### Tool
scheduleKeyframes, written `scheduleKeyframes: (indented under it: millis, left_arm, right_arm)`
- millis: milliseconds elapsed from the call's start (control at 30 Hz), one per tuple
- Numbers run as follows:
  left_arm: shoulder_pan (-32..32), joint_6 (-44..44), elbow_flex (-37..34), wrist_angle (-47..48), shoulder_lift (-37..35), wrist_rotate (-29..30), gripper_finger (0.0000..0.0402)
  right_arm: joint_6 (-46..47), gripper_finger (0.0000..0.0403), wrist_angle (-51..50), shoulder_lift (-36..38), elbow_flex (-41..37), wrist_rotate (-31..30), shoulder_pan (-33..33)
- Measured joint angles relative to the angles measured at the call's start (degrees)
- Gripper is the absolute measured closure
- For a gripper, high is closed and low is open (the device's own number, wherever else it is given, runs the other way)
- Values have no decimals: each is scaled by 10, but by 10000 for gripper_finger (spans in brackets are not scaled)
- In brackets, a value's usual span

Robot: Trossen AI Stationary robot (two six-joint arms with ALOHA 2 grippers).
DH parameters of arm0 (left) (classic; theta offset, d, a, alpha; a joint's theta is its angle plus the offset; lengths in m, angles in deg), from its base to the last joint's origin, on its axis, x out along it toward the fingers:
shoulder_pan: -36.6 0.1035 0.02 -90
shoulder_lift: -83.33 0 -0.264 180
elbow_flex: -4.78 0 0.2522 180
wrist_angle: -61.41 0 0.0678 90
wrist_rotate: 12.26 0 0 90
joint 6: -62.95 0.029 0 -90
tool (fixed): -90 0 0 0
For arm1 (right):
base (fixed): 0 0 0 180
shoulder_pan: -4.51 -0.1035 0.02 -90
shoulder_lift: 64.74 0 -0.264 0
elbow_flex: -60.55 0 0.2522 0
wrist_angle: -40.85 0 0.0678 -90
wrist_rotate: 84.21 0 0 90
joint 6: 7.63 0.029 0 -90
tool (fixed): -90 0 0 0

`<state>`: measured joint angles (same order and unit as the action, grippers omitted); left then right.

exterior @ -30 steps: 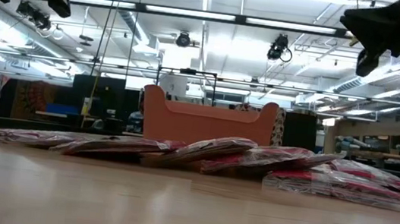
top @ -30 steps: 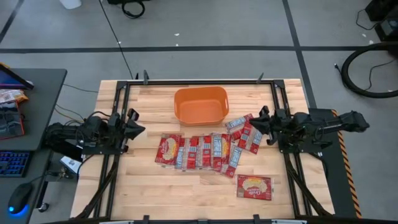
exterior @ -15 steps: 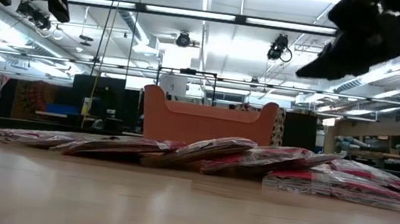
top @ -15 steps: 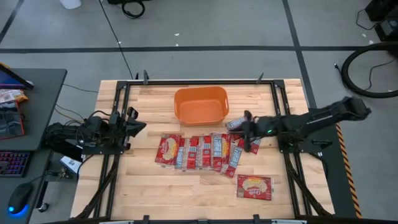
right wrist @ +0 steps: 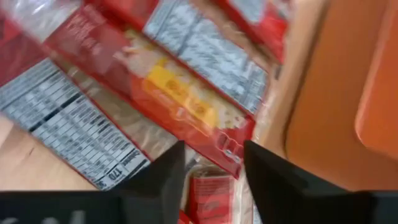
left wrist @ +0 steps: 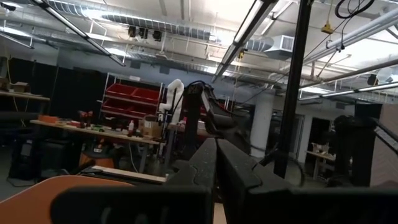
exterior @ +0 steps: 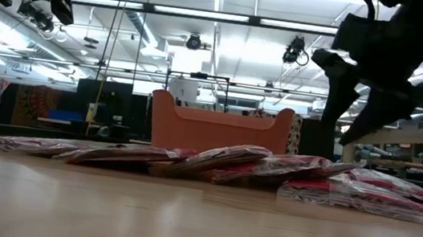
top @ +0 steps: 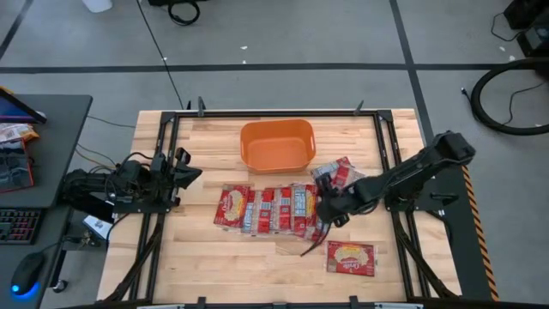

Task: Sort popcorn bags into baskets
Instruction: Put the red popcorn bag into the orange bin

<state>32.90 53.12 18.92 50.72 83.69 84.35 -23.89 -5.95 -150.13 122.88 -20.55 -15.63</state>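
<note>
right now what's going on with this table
A two-armed robot is sorting popcorn bags into an orange basket. The right gripper is low over the right end of the row of bags, its fingers apart above a red packet and nothing held. One bag lies apart, nearer the table's front edge. The basket looks empty. The left gripper waits shut at the table's left side.
</note>
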Motion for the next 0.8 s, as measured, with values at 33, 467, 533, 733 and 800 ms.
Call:
scheduleKeyframes:
  millis: [33, 467, 533, 733, 800]
  left_arm:
    - [0, 0, 0, 0, 0, 0, 384]
    - [0, 29, 0, -14, 0, 0, 384]
    - [0, 33, 0, -19, 0, 1, 384]
    - [0, 37, 0, -20, 0, 15, 384]
    - [0, 37, 0, -20, 0, 25, 384]
  right_arm:
    - [-11, 212, -11, -13, 9, -5, -7]
    - [-93, 209, -25, -124, 31, -92, -54]
    - [-107, 221, -19, -133, 31, -101, -54]
    - [-143, 265, 23, -139, 31, -92, -45]
    - [-148, 283, 34, -138, 31, -90, -40]
